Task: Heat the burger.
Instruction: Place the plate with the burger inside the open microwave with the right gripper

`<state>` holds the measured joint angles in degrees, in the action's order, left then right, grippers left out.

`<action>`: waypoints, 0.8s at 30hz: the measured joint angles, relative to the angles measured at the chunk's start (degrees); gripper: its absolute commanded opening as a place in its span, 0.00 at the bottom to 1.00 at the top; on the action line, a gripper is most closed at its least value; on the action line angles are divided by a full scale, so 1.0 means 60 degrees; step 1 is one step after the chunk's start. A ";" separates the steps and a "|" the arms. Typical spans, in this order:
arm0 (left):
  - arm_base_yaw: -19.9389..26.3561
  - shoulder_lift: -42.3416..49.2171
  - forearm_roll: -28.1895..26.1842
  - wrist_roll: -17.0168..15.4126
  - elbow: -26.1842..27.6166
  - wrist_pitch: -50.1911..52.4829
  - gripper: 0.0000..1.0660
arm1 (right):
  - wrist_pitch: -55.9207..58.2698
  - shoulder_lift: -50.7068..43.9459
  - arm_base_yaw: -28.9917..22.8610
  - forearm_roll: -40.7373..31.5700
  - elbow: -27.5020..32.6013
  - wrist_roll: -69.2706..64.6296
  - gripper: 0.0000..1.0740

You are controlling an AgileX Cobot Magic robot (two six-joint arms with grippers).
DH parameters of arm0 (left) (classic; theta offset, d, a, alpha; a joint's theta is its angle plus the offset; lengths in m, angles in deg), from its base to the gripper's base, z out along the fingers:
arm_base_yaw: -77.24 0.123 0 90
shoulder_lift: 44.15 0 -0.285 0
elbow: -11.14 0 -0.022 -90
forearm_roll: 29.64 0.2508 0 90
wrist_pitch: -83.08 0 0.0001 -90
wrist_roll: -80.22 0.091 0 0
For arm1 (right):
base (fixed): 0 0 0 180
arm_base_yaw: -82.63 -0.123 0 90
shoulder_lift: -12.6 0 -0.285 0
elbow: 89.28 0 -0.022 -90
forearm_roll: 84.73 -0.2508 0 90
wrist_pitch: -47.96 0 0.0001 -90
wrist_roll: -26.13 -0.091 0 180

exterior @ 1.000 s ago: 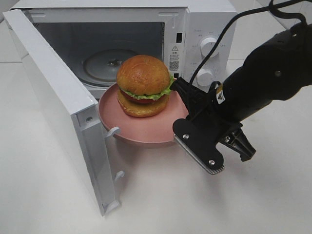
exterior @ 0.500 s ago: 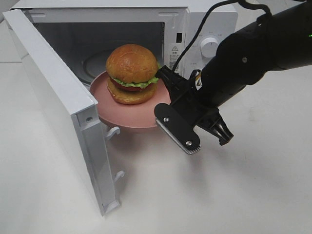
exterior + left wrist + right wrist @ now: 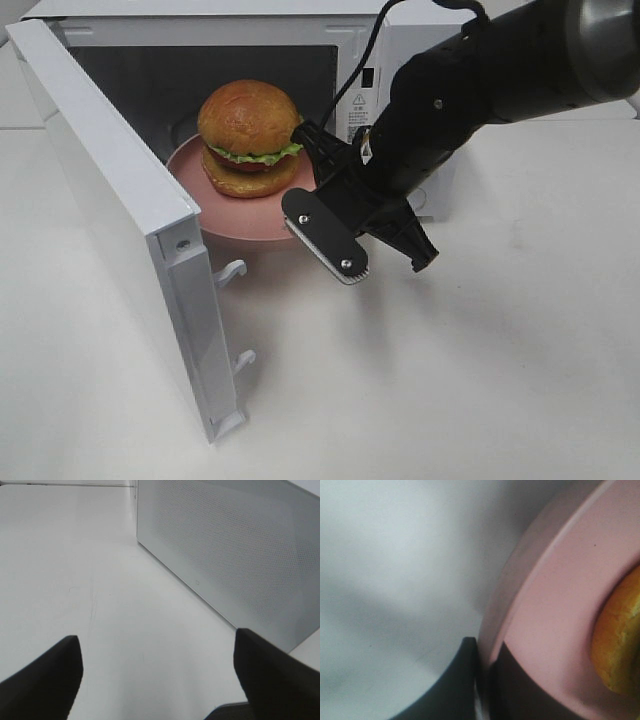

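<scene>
The left gripper (image 3: 157, 680) hung off to the side with its jaws spread wide and nothing between them, facing the outside of the open microwave door (image 3: 240, 555). Over the last second the burger (image 3: 248, 135), sitting upright on the pink plate (image 3: 235, 218), had travelled from in front of the opening to partly inside the microwave (image 3: 250, 10), with the plate's near edge projecting past the sill. The right gripper (image 3: 308, 208) was clamped tight on the plate's rim and had carried it in. Loading looked close to finished, though whether the plate already rested on the oven floor could not be told; releasing, withdrawing and closing the door remained undone
</scene>
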<state>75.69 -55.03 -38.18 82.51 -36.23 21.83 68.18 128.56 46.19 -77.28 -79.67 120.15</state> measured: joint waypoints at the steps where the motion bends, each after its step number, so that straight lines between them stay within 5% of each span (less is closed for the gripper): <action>1: 0.0000 0.0000 0.0000 0.0000 0.0000 0.0000 0.73 | 0.0029 0.0105 0.0000 0.0076 -0.0143 -0.0086 0.00; 24: 0.0000 0.0000 0.0000 0.0000 0.0000 0.0000 0.73 | 0.1299 0.2120 -0.0019 0.0802 -0.3323 -0.1690 0.00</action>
<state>75.69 -55.03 -38.18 82.51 -36.23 21.83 75.97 141.28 46.08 -72.47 -99.61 110.01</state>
